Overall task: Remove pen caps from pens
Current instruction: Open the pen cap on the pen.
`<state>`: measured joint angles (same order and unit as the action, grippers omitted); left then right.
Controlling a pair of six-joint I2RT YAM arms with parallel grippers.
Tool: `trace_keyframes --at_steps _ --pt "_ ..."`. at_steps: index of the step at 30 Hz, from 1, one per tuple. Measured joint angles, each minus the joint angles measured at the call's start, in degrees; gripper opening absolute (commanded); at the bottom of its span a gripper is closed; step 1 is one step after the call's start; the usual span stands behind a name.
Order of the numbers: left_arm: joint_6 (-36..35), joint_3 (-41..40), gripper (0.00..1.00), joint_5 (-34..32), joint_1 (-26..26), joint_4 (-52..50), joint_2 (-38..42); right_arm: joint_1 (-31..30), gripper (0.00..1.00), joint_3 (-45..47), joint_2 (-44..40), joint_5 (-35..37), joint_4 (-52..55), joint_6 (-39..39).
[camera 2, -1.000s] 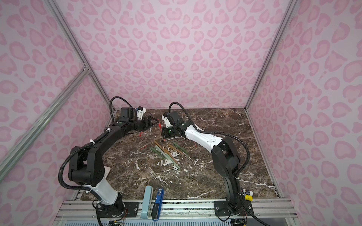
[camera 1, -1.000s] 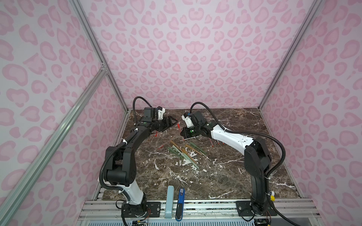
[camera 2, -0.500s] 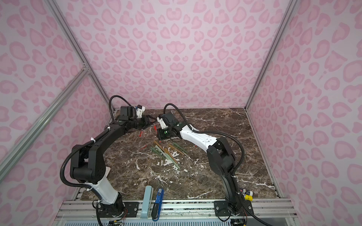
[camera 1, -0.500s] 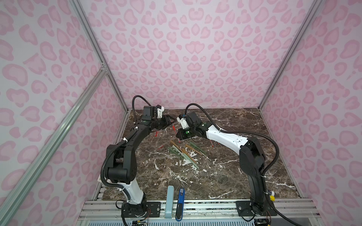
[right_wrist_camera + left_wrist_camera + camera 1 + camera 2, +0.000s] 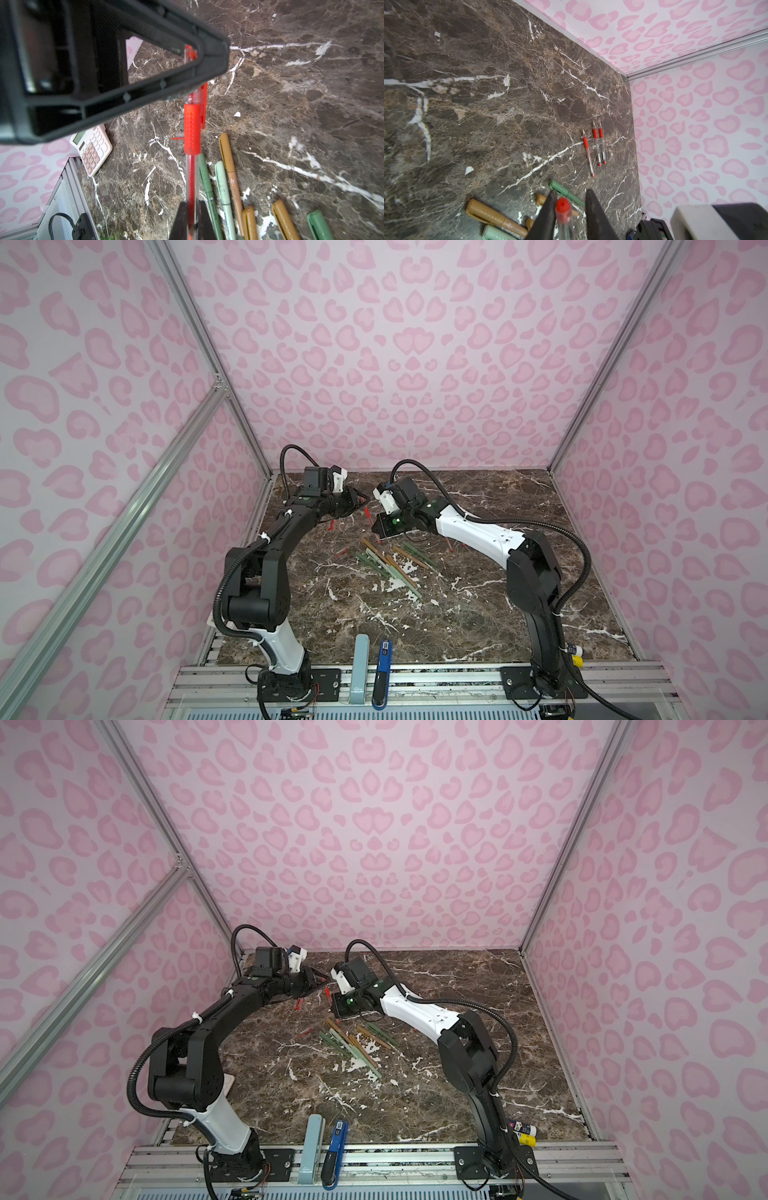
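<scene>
Item: red-grip pen [image 5: 192,128] — aloft at table [image 5: 478,614] 12 o'clock, above loose pens [image 5: 388,564]. You are clamping clear barrel in right gripper [image 5: 191,206]. Jaws of left gripper [image 5: 571,192] narrow around pen cap [image 5: 196,97]; firm pinch unconfirmed. Be pulling straight along barrel, toward 11 o'clock — no bending.

Bright even light, soft shadows, bowed edges, blurred wrist-view foregrounds
</scene>
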<state>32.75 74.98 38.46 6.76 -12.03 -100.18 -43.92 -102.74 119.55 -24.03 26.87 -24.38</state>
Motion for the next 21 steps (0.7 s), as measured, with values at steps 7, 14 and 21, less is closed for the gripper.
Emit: trace_keyframes --at_steps 7,14,21 --pt "-0.09 -0.28 0.04 -0.57 0.00 -0.07 1.09 -0.17 0.19 -0.33 0.00 0.00 0.00 0.02" --pt "-0.31 -1.03 0.04 -0.81 0.00 0.13 2.43 0.17 0.29 -3.76 2.43 0.00 0.52 0.26" --pt "-0.20 -2.03 0.03 -0.81 0.00 0.44 2.91 0.48 0.16 -9.53 6.60 -1.03 2.78 1.11"
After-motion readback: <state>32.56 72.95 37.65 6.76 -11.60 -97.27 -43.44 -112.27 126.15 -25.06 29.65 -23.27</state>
